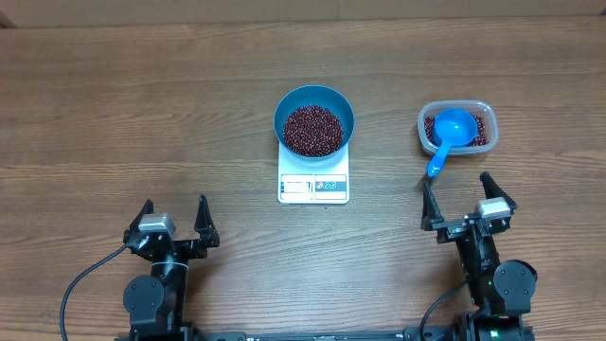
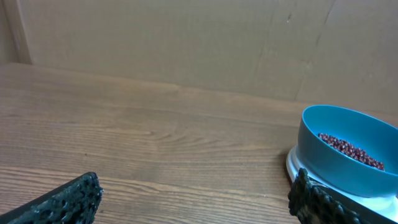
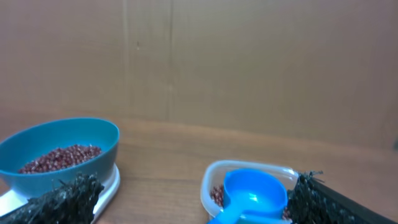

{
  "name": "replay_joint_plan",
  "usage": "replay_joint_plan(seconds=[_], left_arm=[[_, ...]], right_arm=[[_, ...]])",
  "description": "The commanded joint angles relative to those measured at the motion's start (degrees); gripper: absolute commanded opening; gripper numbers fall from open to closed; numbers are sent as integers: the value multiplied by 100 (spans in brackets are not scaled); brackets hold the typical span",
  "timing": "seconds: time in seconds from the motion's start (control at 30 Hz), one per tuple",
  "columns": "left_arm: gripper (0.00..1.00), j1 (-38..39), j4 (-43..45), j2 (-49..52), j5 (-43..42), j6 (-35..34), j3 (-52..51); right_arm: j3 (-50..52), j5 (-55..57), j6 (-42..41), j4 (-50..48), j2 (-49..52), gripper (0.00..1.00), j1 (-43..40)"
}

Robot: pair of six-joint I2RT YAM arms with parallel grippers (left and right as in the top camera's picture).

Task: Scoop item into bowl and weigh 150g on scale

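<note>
The teal-blue bowl (image 1: 314, 119) sits on the white scale (image 1: 313, 185) at the table's middle, with a heap of dark red-brown beans (image 1: 313, 130) inside. The same bowl (image 2: 348, 149) shows at the right of the left wrist view and, as bowl (image 3: 59, 155), at the left of the right wrist view. My left gripper (image 1: 171, 222) stands open near the front left, nothing between its fingers. My right gripper (image 1: 468, 198) is open too, just in front of the clear tub (image 1: 457, 128), where a blue scoop (image 1: 451, 134) rests on more beans.
The scoop's handle (image 1: 436, 166) sticks out over the tub's near rim toward my right gripper. A brown cardboard wall (image 2: 186, 43) backs the wooden table (image 1: 142, 114).
</note>
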State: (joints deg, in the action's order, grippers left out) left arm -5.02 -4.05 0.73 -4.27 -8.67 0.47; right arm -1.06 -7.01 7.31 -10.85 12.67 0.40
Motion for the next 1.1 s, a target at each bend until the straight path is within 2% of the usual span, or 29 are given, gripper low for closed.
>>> replay_joint_plan(seconds=[0.0,0.1,1.07], left_arm=[[100,-59,-20,-48,24,-35,-20],[100,-59,-20,-48,24,-35,-20],[99,-59,-20,-48,22,-35,-20]], right_arm=[[59,74,44,730,-597,100,-146],[61,107,-11,1537,-1305,100,-216],[59,459,-186,1572,-1252,100,-214]])
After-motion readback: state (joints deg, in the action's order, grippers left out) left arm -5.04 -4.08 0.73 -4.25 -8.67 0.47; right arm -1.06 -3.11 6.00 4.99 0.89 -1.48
